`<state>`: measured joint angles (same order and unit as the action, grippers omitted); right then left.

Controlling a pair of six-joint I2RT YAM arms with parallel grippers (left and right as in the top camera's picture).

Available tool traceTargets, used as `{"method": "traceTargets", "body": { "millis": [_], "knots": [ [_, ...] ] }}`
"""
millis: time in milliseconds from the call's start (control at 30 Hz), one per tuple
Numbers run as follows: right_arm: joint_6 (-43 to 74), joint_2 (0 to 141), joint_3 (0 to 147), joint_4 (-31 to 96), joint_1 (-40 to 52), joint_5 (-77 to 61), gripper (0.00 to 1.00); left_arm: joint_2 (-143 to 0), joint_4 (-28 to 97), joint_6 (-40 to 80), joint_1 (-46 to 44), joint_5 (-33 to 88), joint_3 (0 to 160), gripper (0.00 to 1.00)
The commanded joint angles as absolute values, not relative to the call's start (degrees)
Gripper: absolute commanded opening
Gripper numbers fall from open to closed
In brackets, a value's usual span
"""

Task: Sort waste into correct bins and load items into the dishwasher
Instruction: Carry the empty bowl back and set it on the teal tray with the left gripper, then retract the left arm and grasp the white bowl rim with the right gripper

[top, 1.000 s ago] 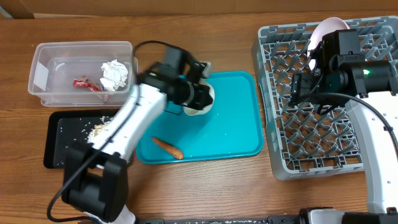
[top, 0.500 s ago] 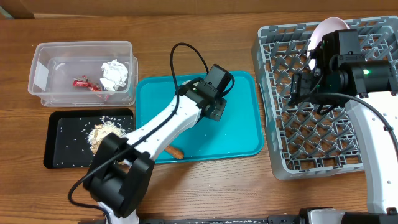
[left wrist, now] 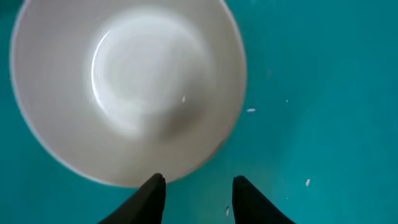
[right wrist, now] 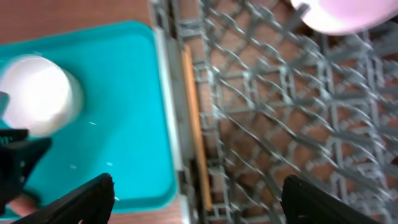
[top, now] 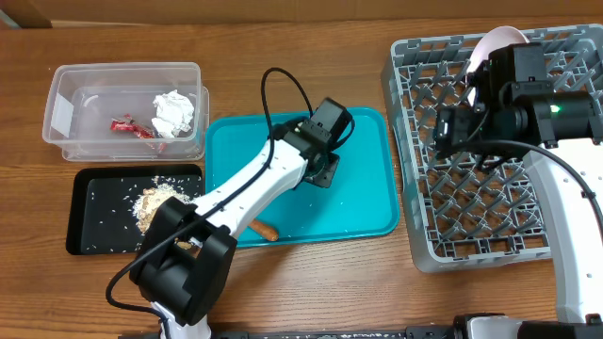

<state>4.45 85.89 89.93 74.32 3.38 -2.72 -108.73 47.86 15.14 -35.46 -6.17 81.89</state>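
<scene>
Right now we are looking straight down past our left fingers (left wrist: 149,199), which are standing apart with nothing between them. Just beyond their tips a white bowl (left wrist: 124,87) is sitting mouth-up on the teal tray (left wrist: 323,68). One tip is overlapping the bowl's near rim and the other is hanging over bare tray beside it, though we cannot tell whether either is touching.

We are judging the bowl to be stiff, glazed and slick, light enough for one arm but liable to chip if dropped. So we are favouring a pinch on the near wall at the rim, one finger inside and one outside, closing firmly because the glossy surface is likely to slip.

A carrot piece (top: 265,229) is lying on the same tray, toward the front of the counter (top: 311,282). Farther left, the black tray (top: 89,221) is holding rice scraps (top: 155,200), and the clear tub (top: 66,104) is holding a tissue (top: 174,111) and a red wrapper (top: 127,126).

Farthest off, our right fingers (right wrist: 93,196) are hovering spread wide and empty over the grey dish rack (top: 443,235), where a pale plate (top: 495,42) is leaning at the far side.
</scene>
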Motion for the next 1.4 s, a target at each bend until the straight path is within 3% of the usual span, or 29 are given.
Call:
{"method": "traceTargets", "body": {
  "millis": [0, 200, 567, 733, 1033, 1200, 1367],
  "knots": [
    [4.54, 85.62, 90.06, 71.11, 3.66, -11.11, 0.88, -103.46, 50.92, 18.55, -31.86, -5.87, 86.89, 0.4],
    [4.58, 86.37, 90.06, 62.15, 9.3, -16.78, 0.88, -94.0, 58.0, 21.12, -22.09, -5.87, 87.92, 0.54],
    [4.75, 101.97, 90.06, 57.65, 23.42, -16.6, 0.87, -87.55, 66.39, 22.92, 3.97, 7.27, 87.81, 0.58],
    [5.3, 110.02, 90.06, 56.53, 25.58, -16.6, 0.8, -87.57, 67.81, 22.7, 8.49, 7.53, 87.79, 0.58],
    [7.6, 119.87, 90.06, 52.73, 25.67, -16.8, 0.74, -87.57, 67.81, 22.26, 8.82, 7.35, 87.79, 0.58],
    [7.64, 122.32, 90.06, 49.04, 25.67, -16.51, 0.53, -87.57, 68.01, 22.24, 8.82, 7.35, 87.79, 0.59],
    [13.78, 122.61, 90.06, 48.14, 25.65, -7.35, 0.2, -87.57, 68.36, 21.93, 8.82, 7.33, 87.79, 0.59]
  ]
}}
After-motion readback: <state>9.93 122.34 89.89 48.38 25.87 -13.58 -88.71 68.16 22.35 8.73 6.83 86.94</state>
